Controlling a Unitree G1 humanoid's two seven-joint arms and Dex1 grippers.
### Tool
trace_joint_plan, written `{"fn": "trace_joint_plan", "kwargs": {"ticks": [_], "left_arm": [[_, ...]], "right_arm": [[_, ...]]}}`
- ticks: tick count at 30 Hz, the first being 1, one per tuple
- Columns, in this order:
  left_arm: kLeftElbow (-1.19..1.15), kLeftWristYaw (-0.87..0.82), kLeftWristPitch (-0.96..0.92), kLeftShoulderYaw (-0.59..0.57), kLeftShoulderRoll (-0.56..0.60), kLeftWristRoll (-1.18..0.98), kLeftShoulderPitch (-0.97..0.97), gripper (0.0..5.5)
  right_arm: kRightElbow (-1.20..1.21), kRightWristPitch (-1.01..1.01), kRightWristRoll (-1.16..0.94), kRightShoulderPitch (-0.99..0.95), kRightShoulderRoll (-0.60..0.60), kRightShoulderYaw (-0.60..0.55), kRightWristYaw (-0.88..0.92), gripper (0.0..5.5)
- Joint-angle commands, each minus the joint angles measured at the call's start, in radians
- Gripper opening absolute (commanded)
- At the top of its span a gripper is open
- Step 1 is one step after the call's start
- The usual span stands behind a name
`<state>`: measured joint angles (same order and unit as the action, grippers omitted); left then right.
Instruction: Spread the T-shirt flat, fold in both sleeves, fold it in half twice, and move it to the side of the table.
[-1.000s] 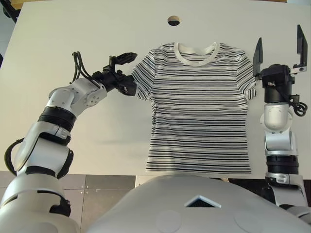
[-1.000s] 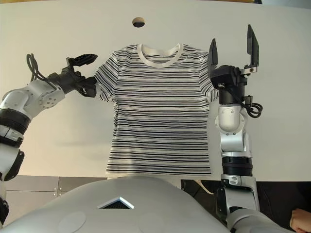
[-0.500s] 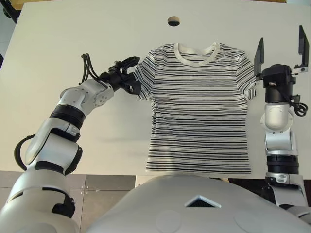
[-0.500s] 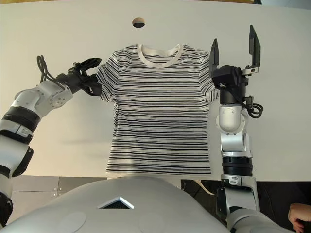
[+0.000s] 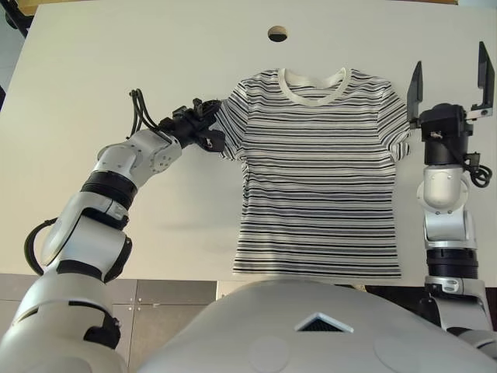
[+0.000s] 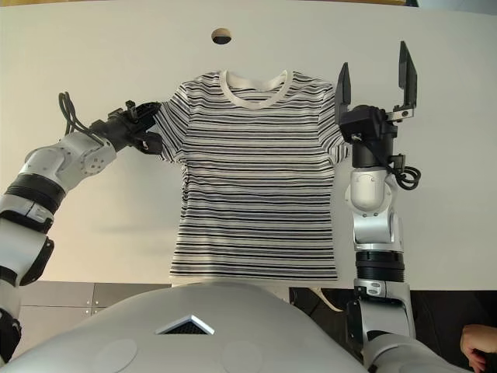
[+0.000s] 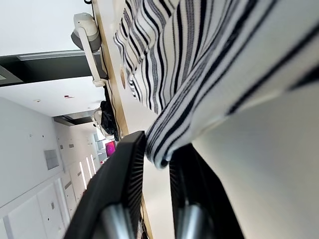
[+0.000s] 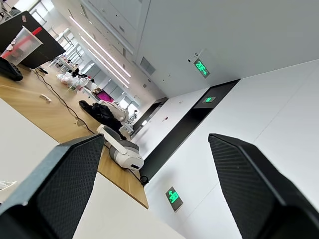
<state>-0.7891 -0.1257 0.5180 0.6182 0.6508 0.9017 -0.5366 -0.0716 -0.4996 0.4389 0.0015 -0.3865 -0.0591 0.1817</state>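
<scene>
One T-shirt [image 5: 318,171] sleeve hem clamped between left jaws; right jaws spread.

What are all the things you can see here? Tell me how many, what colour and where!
T-shirt: one, black and white stripes with a white collar, spread flat in the middle of the table.
Table: one, white, under the T-shirt.
Hole: one, round and dark, in the table beyond the collar.
Left pincer: one, black, shut on the edge of the T-shirt's sleeve on the robot's left.
Right pincer: one, black, open, fingers pointing away from the robot, just beside the other sleeve, not touching it.
</scene>
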Motion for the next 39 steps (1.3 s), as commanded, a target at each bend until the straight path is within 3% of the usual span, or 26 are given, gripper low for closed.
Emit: {"fn": "trace_joint_plan", "kwargs": {"ticks": [1, 16, 27, 32, 39], "left_arm": [[0.021, -0.018, -0.009, -0.008, -0.019, -0.013, 0.053, 0.16], [0.189, -0.120, -0.060, -0.094, -0.094, -0.053, 0.087, 0.13], [0.142, -0.115, -0.037, -0.007, -0.194, 0.019, 0.019, 0.13], [0.078, -0.121, -0.038, 0.015, -0.276, 0.008, -0.018, 0.88], [0.065, -0.130, -0.043, -0.009, -0.273, -0.019, -0.009, 1.88]], "right_arm": [[-0.001, -0.004, -0.009, -0.002, -0.008, -0.008, -0.001, 3.87], [-0.021, -0.007, -0.016, -0.008, -0.007, -0.004, -0.005, 3.87], [-0.036, -0.009, -0.010, -0.010, 0.006, 0.007, 0.008, 3.87], [-0.047, -0.007, -0.007, -0.015, 0.004, 0.005, 0.011, 3.87], [-0.048, 0.007, 0.015, -0.005, -0.053, -0.050, 0.025, 3.87]]}}
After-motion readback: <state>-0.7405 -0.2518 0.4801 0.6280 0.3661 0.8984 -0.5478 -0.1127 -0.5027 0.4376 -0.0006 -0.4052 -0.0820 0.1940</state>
